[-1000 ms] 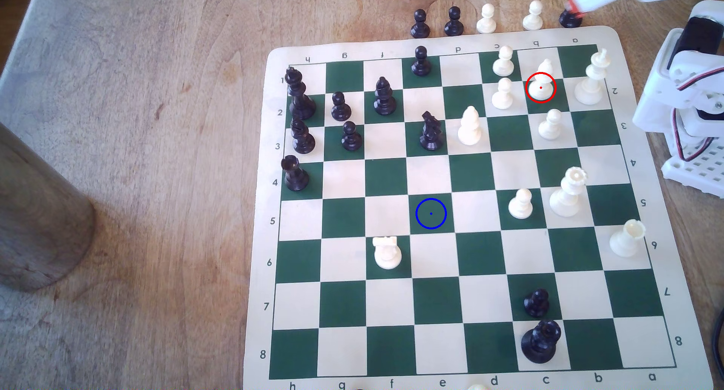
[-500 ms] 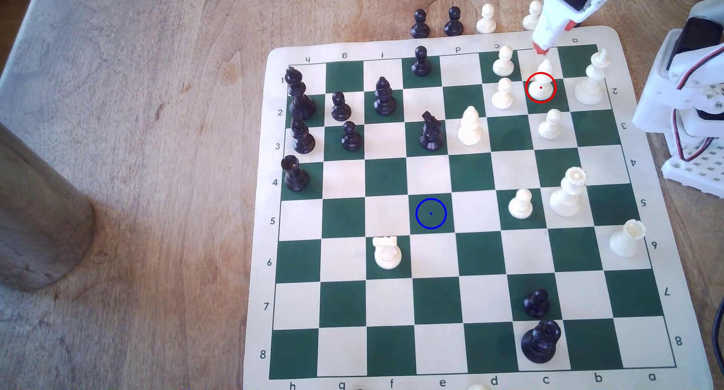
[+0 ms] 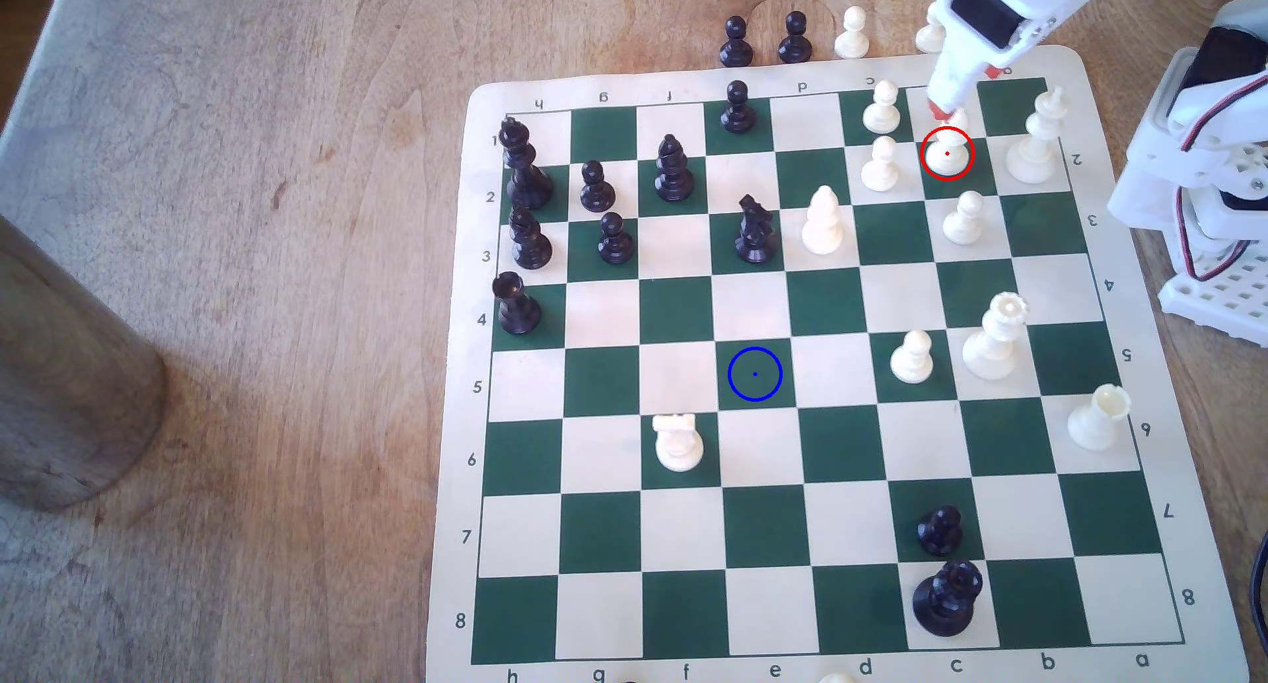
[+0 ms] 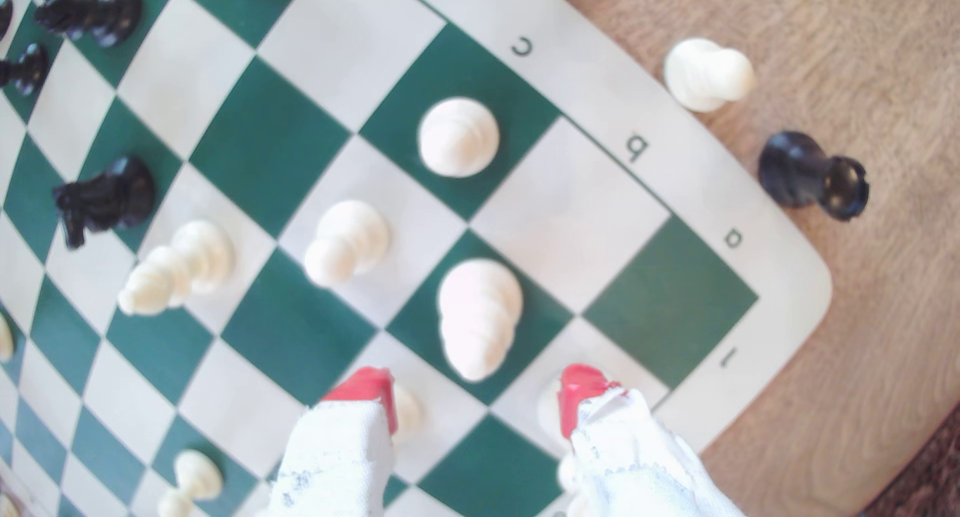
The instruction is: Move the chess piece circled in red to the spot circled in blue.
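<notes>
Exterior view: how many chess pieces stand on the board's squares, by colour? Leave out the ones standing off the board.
White pieces: 10, the red-circled bishop among them
Black pieces: 10
Total on the board: 20

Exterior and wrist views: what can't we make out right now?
- Bishop top, exterior view: hidden behind the claw tip.
- White pawn off the board, exterior view: mostly covered by the arm.
- Claw height above the board, wrist view: cannot tell; picture blurred.
- Piece at bottom edge, exterior view: cut off.
</notes>
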